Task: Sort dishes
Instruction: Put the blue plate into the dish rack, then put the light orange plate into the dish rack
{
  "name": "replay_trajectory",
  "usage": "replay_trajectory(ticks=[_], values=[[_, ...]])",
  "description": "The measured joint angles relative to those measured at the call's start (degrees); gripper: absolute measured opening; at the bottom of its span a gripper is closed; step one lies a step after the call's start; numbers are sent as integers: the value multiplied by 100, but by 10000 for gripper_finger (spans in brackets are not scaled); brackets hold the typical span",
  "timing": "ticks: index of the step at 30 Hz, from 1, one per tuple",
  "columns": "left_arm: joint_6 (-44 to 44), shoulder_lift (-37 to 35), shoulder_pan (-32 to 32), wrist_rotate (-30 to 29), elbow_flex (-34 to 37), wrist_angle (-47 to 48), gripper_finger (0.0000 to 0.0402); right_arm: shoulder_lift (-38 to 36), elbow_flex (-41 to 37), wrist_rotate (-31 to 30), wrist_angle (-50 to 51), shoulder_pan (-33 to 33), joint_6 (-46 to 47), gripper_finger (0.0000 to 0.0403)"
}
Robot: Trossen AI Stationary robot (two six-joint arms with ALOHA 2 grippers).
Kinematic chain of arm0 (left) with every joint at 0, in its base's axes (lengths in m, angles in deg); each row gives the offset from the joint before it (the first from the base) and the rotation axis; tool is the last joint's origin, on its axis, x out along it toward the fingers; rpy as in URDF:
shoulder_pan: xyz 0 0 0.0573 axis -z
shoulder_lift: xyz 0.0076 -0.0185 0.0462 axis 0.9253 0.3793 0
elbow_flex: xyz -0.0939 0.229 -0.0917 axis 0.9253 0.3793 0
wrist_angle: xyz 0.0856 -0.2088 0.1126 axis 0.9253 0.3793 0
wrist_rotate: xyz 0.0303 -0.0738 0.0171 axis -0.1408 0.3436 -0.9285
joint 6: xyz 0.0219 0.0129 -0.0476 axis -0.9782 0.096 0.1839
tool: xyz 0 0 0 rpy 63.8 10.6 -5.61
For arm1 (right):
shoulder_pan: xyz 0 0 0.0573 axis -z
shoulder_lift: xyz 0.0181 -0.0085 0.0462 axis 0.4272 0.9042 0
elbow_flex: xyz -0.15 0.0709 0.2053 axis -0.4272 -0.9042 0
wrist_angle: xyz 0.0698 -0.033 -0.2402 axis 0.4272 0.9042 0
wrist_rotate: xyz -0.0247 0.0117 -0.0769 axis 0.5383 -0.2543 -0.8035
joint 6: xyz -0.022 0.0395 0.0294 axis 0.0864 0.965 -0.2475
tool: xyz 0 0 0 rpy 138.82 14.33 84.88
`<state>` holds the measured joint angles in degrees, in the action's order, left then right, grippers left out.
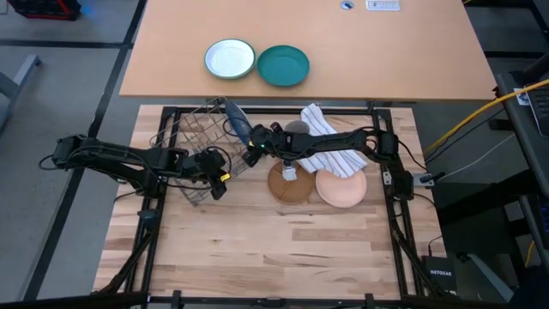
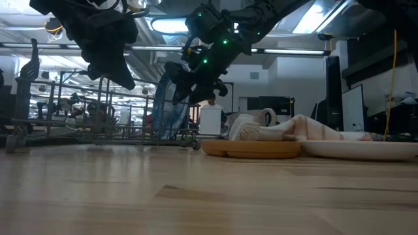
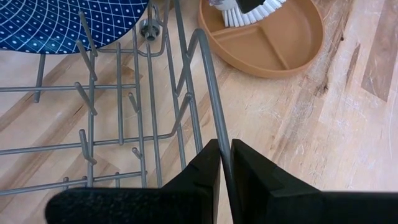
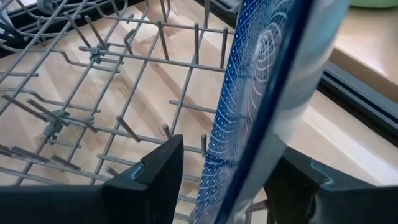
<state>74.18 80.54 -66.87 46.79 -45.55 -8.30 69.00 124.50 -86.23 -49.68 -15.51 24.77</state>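
The dark blue dotted plate (image 1: 236, 120) stands on edge among the tines of a grey wire rack (image 1: 193, 142), at the rack's far right. My right gripper (image 1: 254, 148) reaches in from the right and is part open around its rim. My left gripper (image 1: 219, 178) is shut on the rack's near right rim. The brown wooden plate (image 1: 292, 184) lies flat on the table right of the rack, with a white brush (image 1: 290, 172) on it. The pale salmon-pink plate (image 1: 341, 189) lies flat beside it, farther right. My left gripper (image 3: 225, 149) pinches the rack's top rim wire (image 3: 214, 106) between its two fingers, the fingers lying across the wire; the rack sits on the table. My right gripper (image 4: 227, 152) has the blue plate's rim (image 4: 249, 124) between its two fingers, one finger (image 4: 155, 174) on the patterned face and one behind. The plate stands nearly upright, its lower edge down among the rack's tines (image 4: 202, 146).
A striped cloth (image 1: 330, 142) lies under the right arm, behind the two flat plates. A white plate with a green rim (image 1: 230, 58) and a teal plate (image 1: 283, 66) sit on the far tan table. The near half of the wooden table (image 1: 274, 249) is bare.
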Motion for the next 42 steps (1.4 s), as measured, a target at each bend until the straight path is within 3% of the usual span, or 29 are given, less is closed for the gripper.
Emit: replay_trajectory(ticks=[7, 16, 27, 42], values=[[2, 2, 0, -2, 0, 3, 29, 0, 224, -92, 288, -2, -82, 200], [2, 2, 0, -7, 0, 7, 29, -2, 993, -509, 1648, -7, -327, 200], [2, 4, 0, -13, 0, 7, 29, -2, 1881, -514, 2587, -18, -503, 200], [-388, 4, -2, 0, 0, 14, 32, -2, 3166, -1222, 3488, -700, -2126, 200]])
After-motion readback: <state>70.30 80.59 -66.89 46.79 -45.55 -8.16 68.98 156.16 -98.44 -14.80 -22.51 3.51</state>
